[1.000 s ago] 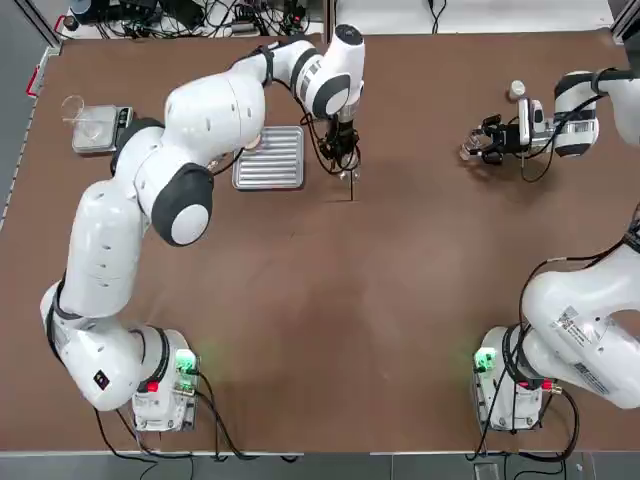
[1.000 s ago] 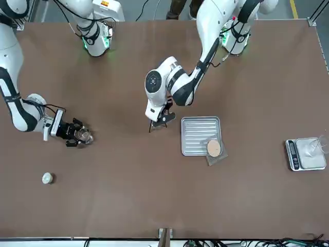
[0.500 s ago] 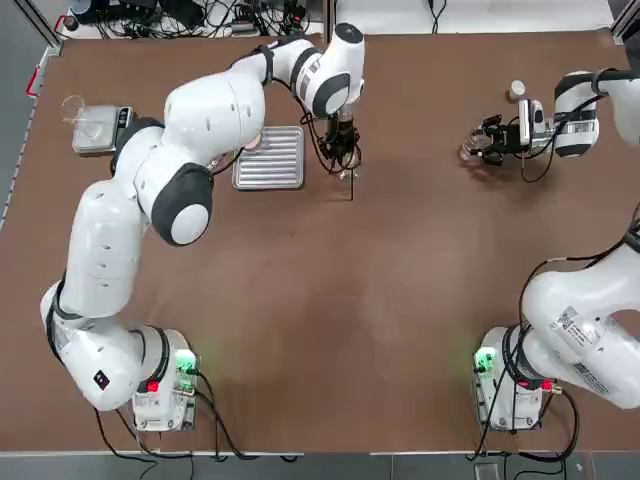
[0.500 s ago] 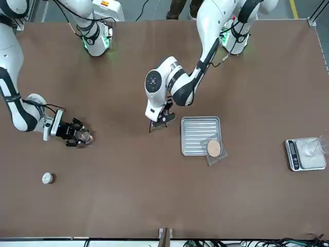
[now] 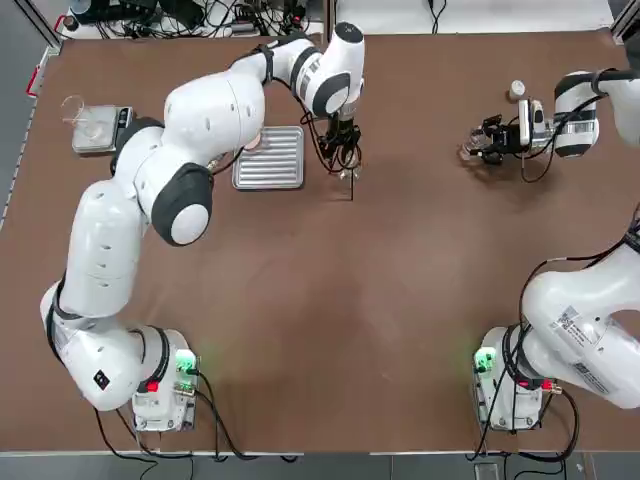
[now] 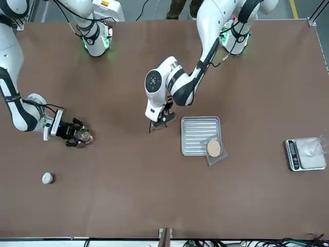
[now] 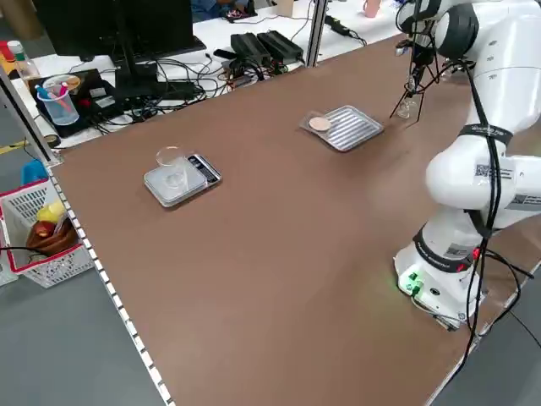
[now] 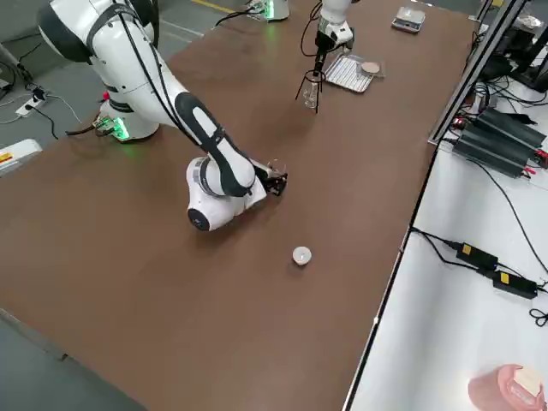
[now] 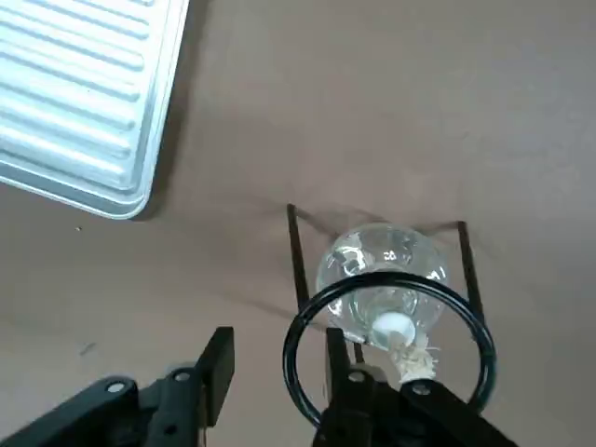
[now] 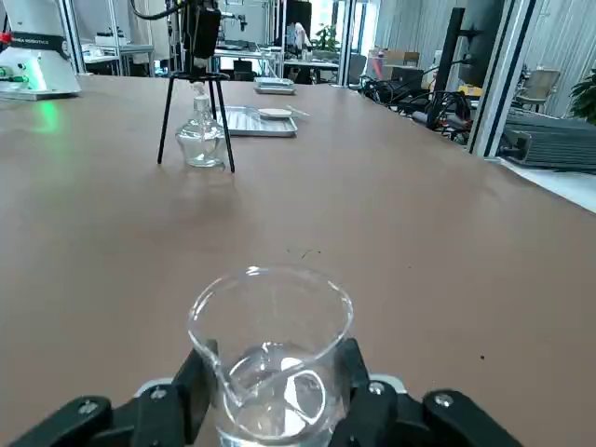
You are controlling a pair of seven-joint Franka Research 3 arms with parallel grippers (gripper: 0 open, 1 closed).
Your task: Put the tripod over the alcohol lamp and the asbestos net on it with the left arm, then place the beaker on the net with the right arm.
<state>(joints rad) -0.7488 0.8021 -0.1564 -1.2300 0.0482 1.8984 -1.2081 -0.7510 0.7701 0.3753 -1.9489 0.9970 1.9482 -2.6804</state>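
Over the alcohol lamp [image 9: 382, 270], I am letting go of the tripod [image 9: 386, 335], my left gripper [image 9: 279, 382] fingers standing apart around its ring. Next I am judging the asbestos net [image 6: 213, 149], at three o'clock beside the tray [image 6: 198, 134], needs fetching; my right gripper [image 10: 279, 410] is clamping the beaker [image 10: 270, 354].

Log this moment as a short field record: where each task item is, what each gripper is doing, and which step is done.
tripod: standing over the alcohol lamp, ring above the wick
left gripper: at the tripod's ring, jaws apart
asbestos net: lying at the ribbed tray's edge, untouched
beaker: held in the right gripper, jaws closed on it, low at the table
white lamp cap: alone on the table
step status: tripod set over lamp; net and beaker not yet placed
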